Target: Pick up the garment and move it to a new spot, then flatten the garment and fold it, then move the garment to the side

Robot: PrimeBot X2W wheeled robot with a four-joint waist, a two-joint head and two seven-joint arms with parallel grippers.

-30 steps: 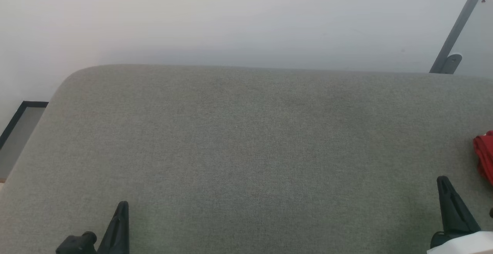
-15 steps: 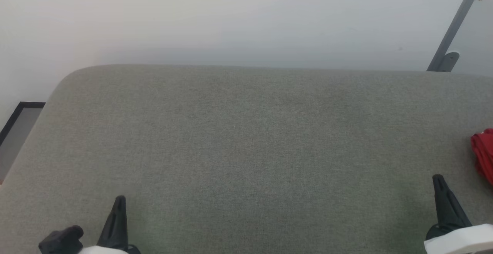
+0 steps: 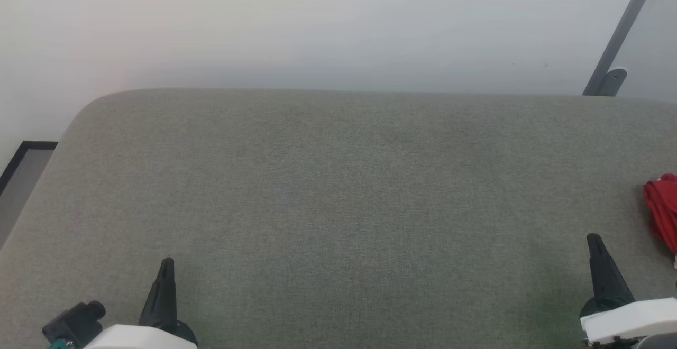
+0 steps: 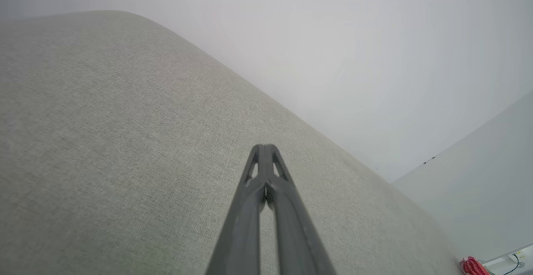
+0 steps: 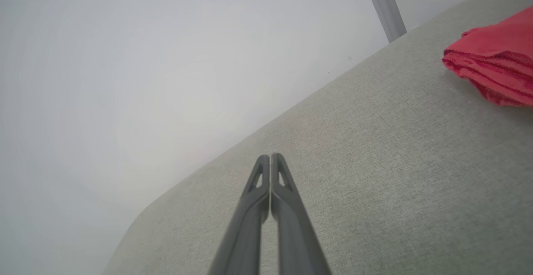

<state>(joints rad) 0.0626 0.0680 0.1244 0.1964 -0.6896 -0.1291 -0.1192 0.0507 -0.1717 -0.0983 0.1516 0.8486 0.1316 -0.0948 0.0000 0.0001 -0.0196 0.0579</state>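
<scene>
Red garment (image 5: 491, 58) lies beyond and right of right gripper (image 5: 270, 156) fingertips, apart | left gripper (image 4: 263, 146) over grey cushion (image 4: 104, 121) | both clenched, empty

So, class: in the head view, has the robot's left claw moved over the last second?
Yes. The left claw has crept up the view, toward the far edge of the grey table. That edge has kept its height in the picture.

Garment (image 3: 661, 211): on counter (image 3: 338, 180), far right | left pincer (image 3: 167, 262): at counter's near left | right pincer (image 3: 593, 240): near right, before garment, apart from it | wall (image 3: 317, 21): behind counter | post (image 3: 619, 26): far right, behind counter
</scene>
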